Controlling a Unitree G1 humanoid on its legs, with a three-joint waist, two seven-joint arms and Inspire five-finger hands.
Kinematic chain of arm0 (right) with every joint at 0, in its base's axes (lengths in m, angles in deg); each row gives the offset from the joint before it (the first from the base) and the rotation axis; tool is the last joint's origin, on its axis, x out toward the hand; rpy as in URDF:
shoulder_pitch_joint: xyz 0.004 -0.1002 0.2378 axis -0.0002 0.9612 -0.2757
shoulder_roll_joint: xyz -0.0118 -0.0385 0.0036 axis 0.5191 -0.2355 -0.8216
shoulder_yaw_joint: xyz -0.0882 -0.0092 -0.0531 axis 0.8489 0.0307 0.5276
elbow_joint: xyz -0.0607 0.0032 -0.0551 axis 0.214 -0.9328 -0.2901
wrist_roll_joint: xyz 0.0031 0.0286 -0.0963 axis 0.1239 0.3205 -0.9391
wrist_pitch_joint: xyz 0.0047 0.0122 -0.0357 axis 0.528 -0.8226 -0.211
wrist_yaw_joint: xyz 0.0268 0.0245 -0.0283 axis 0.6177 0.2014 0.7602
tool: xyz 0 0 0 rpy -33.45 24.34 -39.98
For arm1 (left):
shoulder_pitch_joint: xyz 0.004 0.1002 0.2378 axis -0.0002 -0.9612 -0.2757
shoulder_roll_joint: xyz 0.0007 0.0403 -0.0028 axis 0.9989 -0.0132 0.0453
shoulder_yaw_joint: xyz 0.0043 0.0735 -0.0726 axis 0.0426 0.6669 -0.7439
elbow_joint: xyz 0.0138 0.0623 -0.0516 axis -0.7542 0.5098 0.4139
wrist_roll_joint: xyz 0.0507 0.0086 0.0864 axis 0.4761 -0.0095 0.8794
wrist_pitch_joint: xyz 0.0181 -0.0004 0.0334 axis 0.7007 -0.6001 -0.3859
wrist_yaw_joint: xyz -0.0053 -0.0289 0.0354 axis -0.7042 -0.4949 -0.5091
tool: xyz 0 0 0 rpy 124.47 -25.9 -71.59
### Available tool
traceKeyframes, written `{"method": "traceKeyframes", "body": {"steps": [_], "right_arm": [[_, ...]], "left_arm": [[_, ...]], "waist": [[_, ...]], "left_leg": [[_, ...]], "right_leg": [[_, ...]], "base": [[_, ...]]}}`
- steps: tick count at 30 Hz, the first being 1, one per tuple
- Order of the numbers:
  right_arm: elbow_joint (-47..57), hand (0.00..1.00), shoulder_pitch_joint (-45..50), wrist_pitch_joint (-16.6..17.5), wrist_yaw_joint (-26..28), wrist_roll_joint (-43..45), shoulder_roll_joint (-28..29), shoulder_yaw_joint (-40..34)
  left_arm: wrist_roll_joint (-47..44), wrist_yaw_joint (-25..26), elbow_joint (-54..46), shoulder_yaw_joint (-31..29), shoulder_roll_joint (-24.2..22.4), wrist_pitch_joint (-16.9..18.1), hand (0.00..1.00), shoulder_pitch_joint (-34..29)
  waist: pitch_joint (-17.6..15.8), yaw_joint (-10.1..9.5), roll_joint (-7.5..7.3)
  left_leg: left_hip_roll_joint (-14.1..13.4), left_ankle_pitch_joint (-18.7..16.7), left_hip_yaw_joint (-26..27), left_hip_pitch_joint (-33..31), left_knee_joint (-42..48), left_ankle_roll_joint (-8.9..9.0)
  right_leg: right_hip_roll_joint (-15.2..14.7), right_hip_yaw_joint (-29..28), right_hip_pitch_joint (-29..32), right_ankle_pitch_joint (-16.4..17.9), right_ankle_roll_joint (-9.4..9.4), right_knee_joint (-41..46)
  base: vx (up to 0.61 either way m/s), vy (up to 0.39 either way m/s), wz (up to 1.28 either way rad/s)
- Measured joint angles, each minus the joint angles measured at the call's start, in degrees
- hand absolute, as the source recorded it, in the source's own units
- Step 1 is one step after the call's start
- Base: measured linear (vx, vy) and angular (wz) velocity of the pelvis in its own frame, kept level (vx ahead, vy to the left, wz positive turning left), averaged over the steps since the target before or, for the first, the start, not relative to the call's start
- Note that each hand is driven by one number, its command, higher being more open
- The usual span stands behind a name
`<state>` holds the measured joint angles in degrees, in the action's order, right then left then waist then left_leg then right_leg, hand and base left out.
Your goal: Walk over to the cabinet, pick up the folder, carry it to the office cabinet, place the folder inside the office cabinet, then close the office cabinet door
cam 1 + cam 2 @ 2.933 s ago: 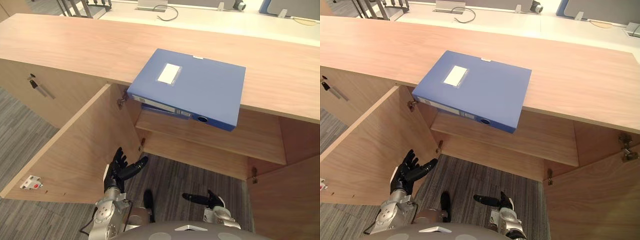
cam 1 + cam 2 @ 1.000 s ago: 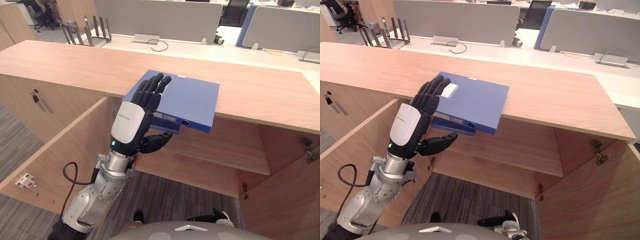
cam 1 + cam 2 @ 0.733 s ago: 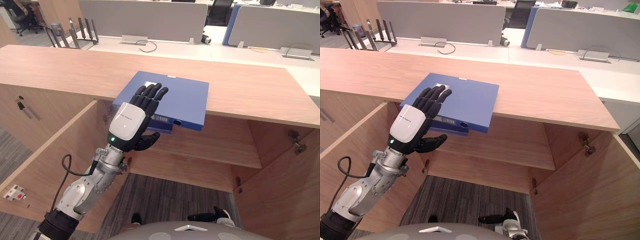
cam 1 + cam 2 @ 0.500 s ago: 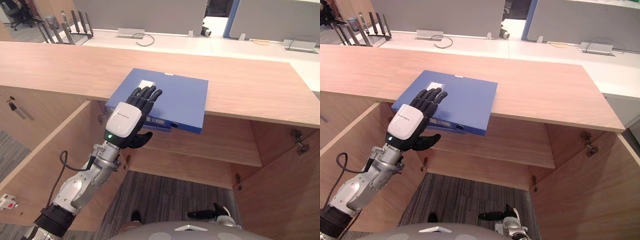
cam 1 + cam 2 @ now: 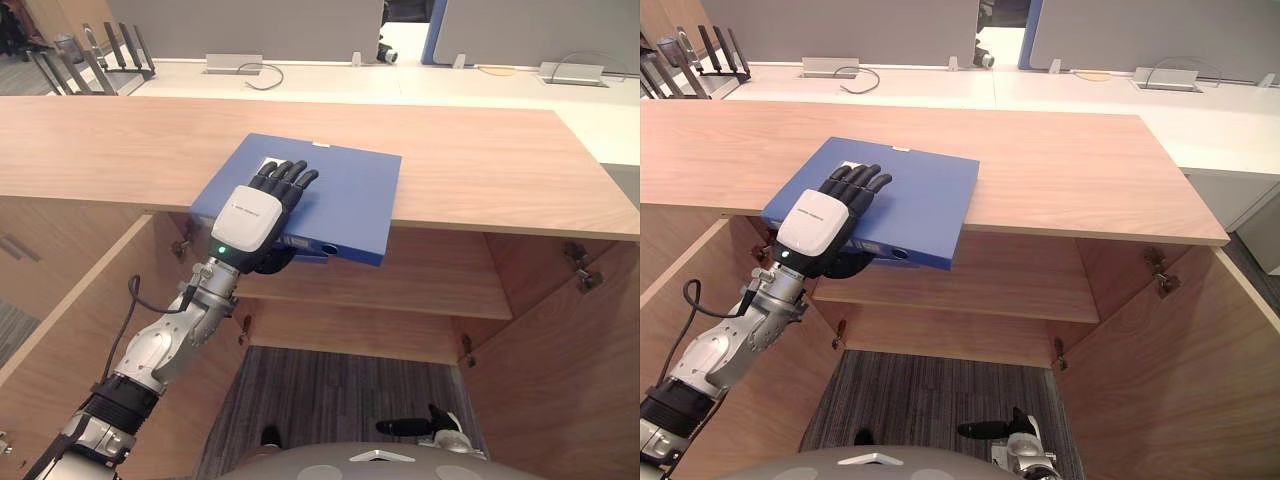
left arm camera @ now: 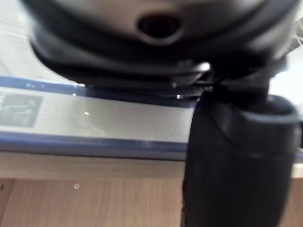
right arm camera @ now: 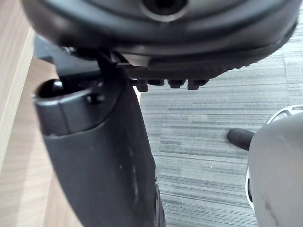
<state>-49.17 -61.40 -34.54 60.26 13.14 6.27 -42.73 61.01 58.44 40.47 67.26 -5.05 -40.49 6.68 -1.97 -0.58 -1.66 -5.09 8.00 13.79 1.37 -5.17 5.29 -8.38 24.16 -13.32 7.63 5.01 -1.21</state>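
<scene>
- The left hand [image 5: 250, 222] has a white back plate with one short line of small dark print. It is too small to read from here.
- The folder [image 5: 345, 200] has a white label [image 5: 268, 165] on its top cover, near the far left corner. The fingers lie over most of it, and nothing can be read on the part that shows.
- The folder's spine has a pale strip [image 6: 104, 124] along it. At one end of the strip is a grey print block [image 6: 19, 109], and its letters are blurred past reading.
- No word, number or sign here can be read.
</scene>
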Motion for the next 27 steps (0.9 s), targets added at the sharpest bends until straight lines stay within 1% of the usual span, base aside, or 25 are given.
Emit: {"method": "traceKeyframes", "body": {"steps": [2,5,8,9,11,12,14,16,17,18,20,21,22,23,25,27], "right_arm": [[0.3,1.0,0.1,0.0,0.0,0.0,0.0,-0.2],[0.4,1.0,0.1,0.0,0.0,0.0,0.0,-0.5],[0.4,1.0,0.4,0.0,0.1,0.0,0.0,-0.5],[0.4,1.0,0.5,0.0,0.1,0.0,0.0,-0.5],[0.5,1.0,0.7,0.0,0.1,0.0,-0.1,-0.5],[0.5,1.0,0.7,0.0,0.1,0.0,-0.1,-0.5],[0.5,1.0,0.5,0.0,0.1,0.0,-0.1,-0.5],[0.5,1.0,0.7,0.0,0.1,0.0,-0.1,-0.5],[0.5,1.0,0.7,0.0,0.1,0.0,-0.1,-0.4],[0.4,1.0,0.8,0.0,0.2,0.0,-0.2,-0.5],[0.2,1.0,0.8,0.0,0.2,0.0,-0.3,-0.4],[0.0,1.0,0.9,0.0,0.2,0.0,-0.4,-0.3],[-0.7,1.0,1.2,0.0,0.2,0.0,-0.7,-0.2],[-0.8,1.0,1.3,0.0,0.2,0.1,-1.0,0.1],[-0.9,1.0,1.3,0.0,0.2,0.0,-1.4,0.8],[-1.0,1.0,1.3,-0.1,0.3,0.0,-1.7,1.5]], "left_arm": [[-0.1,0.6,0.0,0.0,-0.3,-0.7,0.0,0.5],[0.4,0.6,0.0,0.0,-0.1,-0.8,0.0,1.8],[2.6,2.8,0.2,0.4,-0.2,-0.2,0.0,1.5],[2.6,2.9,-1.6,0.1,-0.6,-0.6,0.0,1.4],[1.4,2.3,-3.8,-0.3,-1.1,-0.7,0.0,0.9],[1.4,1.9,-4.8,-0.4,-1.3,-0.7,0.0,0.4],[1.4,1.2,-8.7,-0.3,-2.3,-0.4,0.0,-3.3],[1.3,0.7,-13.8,0.1,-4.4,1.3,0.0,-7.5],[1.2,0.3,-15.1,0.2,-4.7,1.9,0.0,-8.5],[0.2,-0.4,-17.8,0.4,-5.3,2.4,0.0,-10.2],[-5.1,-2.6,-23.9,1.4,-7.9,4.6,0.0,-14.1],[-6.5,-3.1,-25.1,2.0,-8.8,5.0,0.0,-14.8],[-9.9,-4.5,-26.9,3.0,-10.3,6.1,0.0,-16.1],[-12.9,-5.7,-28.3,3.8,-11.7,7.1,0.0,-17.4],[-16.7,-6.9,-29.1,4.6,-13.4,8.1,0.0,-18.9],[-22.1,-8.4,-29.5,5.0,-15.1,8.2,0.0,-19.7]], "waist": [[0.0,0.48,-0.04],[-0.1,0.69,-0.18],[-0.3,0.54,-0.54],[-0.3,0.41,-0.8],[-0.2,0.6,-0.78],[-0.2,0.64,-0.72],[-0.2,0.75,-0.69],[-0.2,0.66,-0.82],[-0.1,0.59,-0.88],[0.0,0.44,-0.85],[0.2,0.17,-0.61],[0.4,0.04,-0.5],[0.9,-0.42,-0.32],[1.1,-0.75,-0.04],[1.3,-0.83,0.33],[1.5,-0.88,0.59]], "left_leg": [[0.0,0.0,0.0,0.0,0.0,0.02],[0.0,-0.1,0.1,0.2,0.0,0.04],[0.1,-0.2,0.1,0.5,0.0,-0.01],[0.2,-0.3,0.1,1.0,0.0,-0.09],[0.5,-0.8,0.2,1.5,0.0,-0.17],[0.6,-0.9,0.3,1.5,0.0,-0.16],[0.8,-1.1,0.4,1.5,0.0,-0.16],[0.9,-1.3,0.4,1.5,0.0,-0.1],[0.9,-1.3,0.4,1.5,0.1,-0.08],[0.9,-1.2,0.4,1.5,0.2,-0.13],[0.8,-1.2,0.3,1.4,0.2,-0.2],[0.7,-1.2,0.2,1.4,0.2,-0.21],[0.5,-1.2,0.2,1.2,0.2,-0.21],[0.4,-1.1,0.3,1.2,0.2,-0.28],[0.3,-1.1,0.2,1.1,0.2,-0.28],[0.3,-1.0,0.3,0.9,0.2,-0.4]], "right_leg": [[0.0,0.0,0.0,0.0,0.0,-0.1],[0.0,0.0,-0.2,0.0,0.0,-0.1],[-0.1,0.1,-0.7,0.0,-0.01,-0.3],[-0.2,0.0,-1.2,0.0,-0.01,-0.4],[-0.4,0.0,-1.7,0.0,-0.01,-0.7],[-0.5,0.0,-1.7,0.0,-0.01,-0.8],[-0.7,-0.1,-1.6,0.0,-0.04,-0.9],[-0.8,-0.1,-1.7,0.2,-0.31,-0.8],[-0.8,-0.2,-1.7,0.1,-0.22,-0.8],[-0.8,-0.8,-1.6,0.1,-0.16,-0.6],[-0.8,-0.9,-1.4,0.1,-0.15,0.1],[-0.7,-1.0,-1.3,0.1,-0.15,0.4],[-0.7,-1.2,-0.9,0.1,-0.16,0.9],[-0.7,-1.6,-0.6,0.1,-0.17,1.5],[-0.7,-2.1,-0.2,0.1,-0.19,2.0],[-0.8,-2.3,0.3,0.1,-0.21,2.4]], "base": [[0.0,0.0,0.0],[0.0,0.0,0.0],[0.0,0.0,0.0],[0.0,0.0,0.0],[-0.01,-0.005,-0.04],[0.0,0.003,-0.05],[0.01,0.0,-0.04],[0.04,-0.019,0.02],[0.05,-0.022,0.02],[0.05,-0.017,0.03],[0.06,-0.031,0.06],[0.03,-0.026,0.05],[0.03,-0.023,0.0],[0.0,0.0,0.0],[0.0,0.0,0.0],[-0.06,0.0,-0.02]]}}
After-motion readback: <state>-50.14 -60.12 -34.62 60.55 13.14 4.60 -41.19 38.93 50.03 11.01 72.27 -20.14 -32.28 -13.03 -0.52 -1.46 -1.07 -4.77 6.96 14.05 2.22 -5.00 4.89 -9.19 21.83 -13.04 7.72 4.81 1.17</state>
